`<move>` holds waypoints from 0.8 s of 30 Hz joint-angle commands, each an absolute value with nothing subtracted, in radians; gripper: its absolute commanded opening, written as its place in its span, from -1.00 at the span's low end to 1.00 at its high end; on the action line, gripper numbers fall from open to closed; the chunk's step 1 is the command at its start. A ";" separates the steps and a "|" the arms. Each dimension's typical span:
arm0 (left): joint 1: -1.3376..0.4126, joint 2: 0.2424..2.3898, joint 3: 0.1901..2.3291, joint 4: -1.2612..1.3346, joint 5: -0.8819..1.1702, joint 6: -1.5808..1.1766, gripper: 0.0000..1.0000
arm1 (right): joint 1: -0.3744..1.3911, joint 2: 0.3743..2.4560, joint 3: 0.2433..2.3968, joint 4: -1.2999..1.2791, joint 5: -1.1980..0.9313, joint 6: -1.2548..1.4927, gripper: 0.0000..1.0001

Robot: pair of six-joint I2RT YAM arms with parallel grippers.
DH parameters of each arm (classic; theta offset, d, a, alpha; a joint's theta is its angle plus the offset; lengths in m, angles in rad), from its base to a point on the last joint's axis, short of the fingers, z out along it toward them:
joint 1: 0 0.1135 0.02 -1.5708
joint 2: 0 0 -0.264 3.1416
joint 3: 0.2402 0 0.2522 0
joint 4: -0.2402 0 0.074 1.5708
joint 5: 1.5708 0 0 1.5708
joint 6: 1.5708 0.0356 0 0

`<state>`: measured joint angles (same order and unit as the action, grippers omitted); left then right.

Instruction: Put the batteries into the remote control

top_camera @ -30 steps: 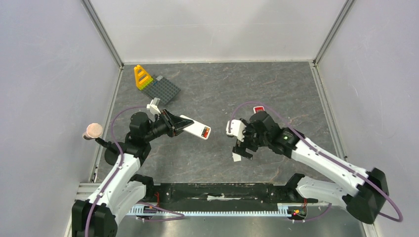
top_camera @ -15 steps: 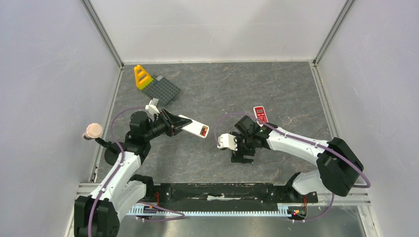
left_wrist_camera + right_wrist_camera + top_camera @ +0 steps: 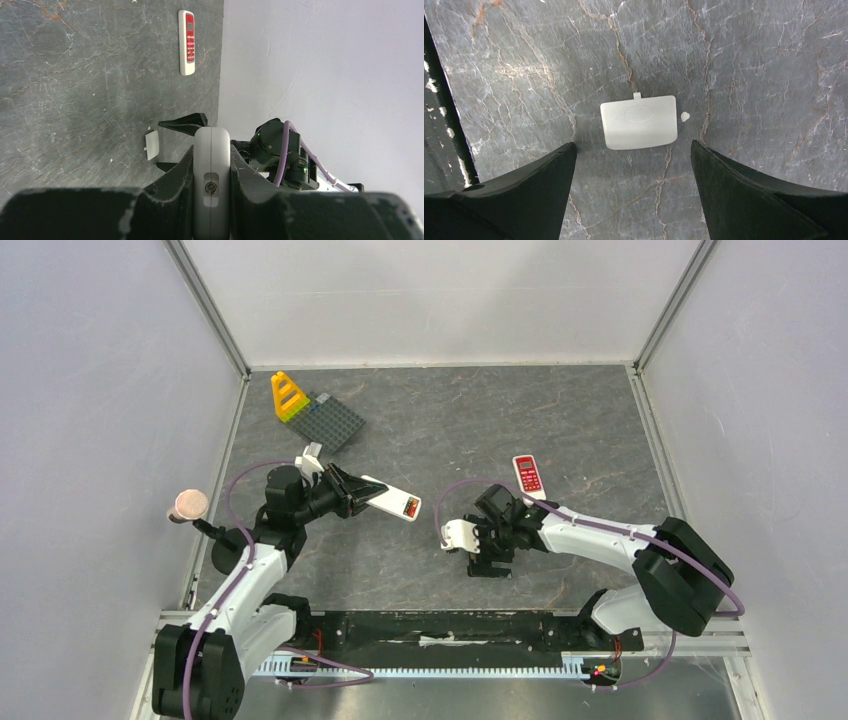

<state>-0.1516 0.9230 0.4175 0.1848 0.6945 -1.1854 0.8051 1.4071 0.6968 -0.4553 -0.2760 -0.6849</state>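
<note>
1. L gripper (image 3: 366,495) – jaws clamped tight on the white remote (image 3: 388,503), one finger on each broad face. The remote is held up off the table (image 3: 450,420), free end pointing twd the centre.
2. In the L wrist view the remote shows end-on, wedged btw both fingers (image 3: 185,170) w/ no gap.
3. A red-orange patch sits at the remote's free end. It's prob. the red-orange batteries (image 3: 412,507) in the open compartment, but it's too small to be sure.
4. R gripper (image 3: 488,566) is low over the table, pointing down. Jaws are spread wide, holding nothing.
5. Battery cover (image 3: 639,121) lies flat on the table btw the R fingers (image 3: 524,200), w/ bare table on each side – not touched. It has a small tab on one long edge, and a tiny white speck (image 3: 684,116) lies just beside one short end.
6. Red remote (image 3: 527,473) lies flat, buttons up, just beyond the R arm's forearm and well apart from the white remote.
7. Grey brick baseplate (image 3: 335,420) is in the far-left part of the table, w/ a yellow brick piece (image 3: 288,395) at its far corner.
8. Pink round knob (image 3: 187,505) sits at the left edge, near the L arm.
</note>
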 commanded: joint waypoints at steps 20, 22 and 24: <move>-0.125 0.905 0.405 0.293 0.754 -1.184 -0.96 | 0.770 1.544 0.726 -0.428 -0.343 -0.730 0.30; -0.123 0.903 0.405 0.291 0.759 -1.185 -0.96 | 0.770 1.551 0.728 -0.427 -0.340 -0.726 0.22; -0.120 0.899 0.405 0.289 0.762 -1.183 -0.96 | 0.770 1.556 0.730 -0.427 -0.334 -0.726 0.16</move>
<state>-0.1299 0.9218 0.4026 0.2401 0.7212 -1.1862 0.7746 1.4929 0.7494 -0.4507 -0.3721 -0.7033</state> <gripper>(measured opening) 0.277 0.604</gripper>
